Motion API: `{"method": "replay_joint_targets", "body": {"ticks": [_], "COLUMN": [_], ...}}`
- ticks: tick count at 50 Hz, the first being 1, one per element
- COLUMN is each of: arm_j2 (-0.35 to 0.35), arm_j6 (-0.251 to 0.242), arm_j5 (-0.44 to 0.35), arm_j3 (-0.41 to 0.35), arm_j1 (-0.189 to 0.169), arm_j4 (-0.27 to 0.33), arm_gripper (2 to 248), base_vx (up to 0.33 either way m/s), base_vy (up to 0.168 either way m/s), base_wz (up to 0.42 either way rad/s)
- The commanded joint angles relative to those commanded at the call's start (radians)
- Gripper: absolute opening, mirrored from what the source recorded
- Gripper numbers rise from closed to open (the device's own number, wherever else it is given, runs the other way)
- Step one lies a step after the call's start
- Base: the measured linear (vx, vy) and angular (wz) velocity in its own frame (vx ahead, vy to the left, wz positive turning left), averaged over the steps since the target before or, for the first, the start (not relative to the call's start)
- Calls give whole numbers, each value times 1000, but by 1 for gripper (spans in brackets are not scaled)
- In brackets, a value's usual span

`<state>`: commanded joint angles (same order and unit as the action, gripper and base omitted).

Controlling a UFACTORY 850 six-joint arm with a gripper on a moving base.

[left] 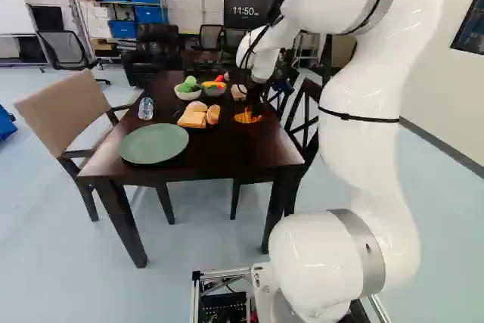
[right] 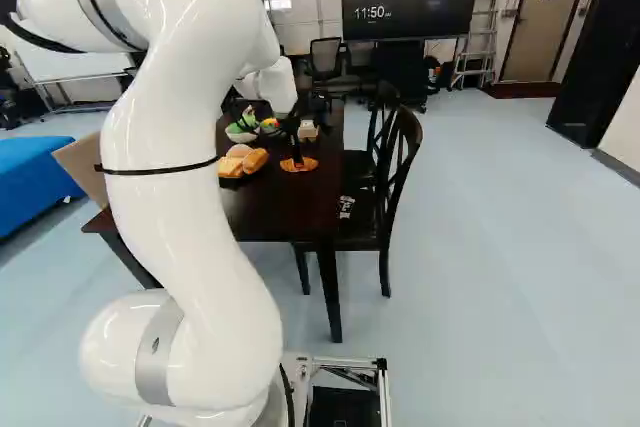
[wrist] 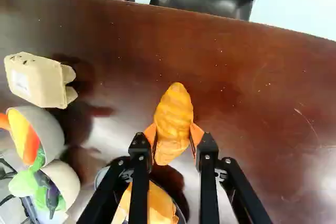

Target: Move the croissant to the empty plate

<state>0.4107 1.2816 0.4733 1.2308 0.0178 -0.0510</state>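
Note:
In the left base view the gripper [left: 254, 104] is low over the far right part of the table, by the croissant [left: 246, 117]. Seen from the wrist, the gripper [wrist: 174, 139] is shut on the croissant [wrist: 174, 116], an orange pad against each side of it. The croissant's ridged end points out ahead of the fingers. Whether it still touches the tabletop, I cannot tell. An empty green plate [left: 154, 144] lies near the table's front edge, at the left of the left base view.
On the dark table [left: 227, 145], a dark plate holds bread pieces [left: 193, 117]. Bowls [left: 188, 94] with toy vegetables and an egg carton [wrist: 35, 80] stand farther back. A clear bottle [left: 146, 107] is behind the green plate. Chairs [right: 388, 182] line the table's sides.

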Motion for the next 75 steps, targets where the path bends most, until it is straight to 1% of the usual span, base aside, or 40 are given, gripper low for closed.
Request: {"method": "replay_joint_targets", "body": {"ticks": [62,75], "arm_j2": [-165,-196], "arm_j6": [0,0], "arm_j5": [0,0], "arm_j3": [-27,-28], "arm_j1": [0,12], "arm_j4": [0,0], "arm_gripper": [98,98], "base_vx": [0,0], "base_vy": [0,0], "base_wz": [0,0]}}
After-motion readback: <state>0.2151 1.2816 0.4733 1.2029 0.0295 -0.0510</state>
